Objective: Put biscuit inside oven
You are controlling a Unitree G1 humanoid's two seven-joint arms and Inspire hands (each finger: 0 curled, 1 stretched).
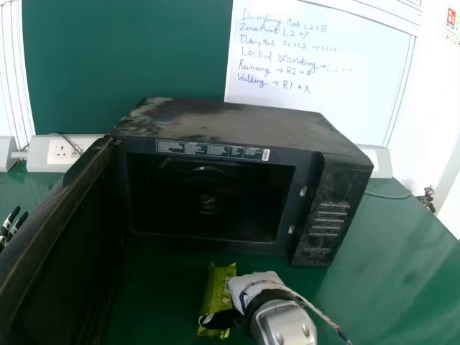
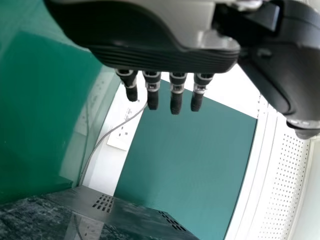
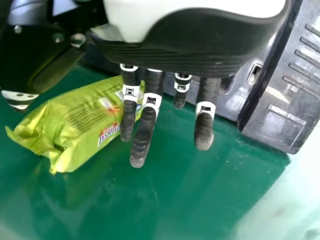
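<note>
A green biscuit packet (image 1: 218, 295) lies on the table in front of the black oven (image 1: 244, 126), whose door (image 1: 57, 237) is swung out to the left. Right beside the packet is my right hand (image 1: 255, 286). In the right wrist view the packet (image 3: 85, 117) extends between the thumb and the nearly straight fingers of my right hand (image 3: 145, 132); whether they touch it I cannot tell. My left hand (image 1: 10, 226) is at the far left, beyond the open door, and its fingers hang straight in the left wrist view, where the hand (image 2: 165, 50) holds nothing.
The open door borders the space before the oven on the left. A socket (image 1: 65, 151) with a cable is on the trunking behind it. The green table (image 1: 402, 251) stretches to the right of the oven, with a whiteboard (image 1: 323, 72) behind.
</note>
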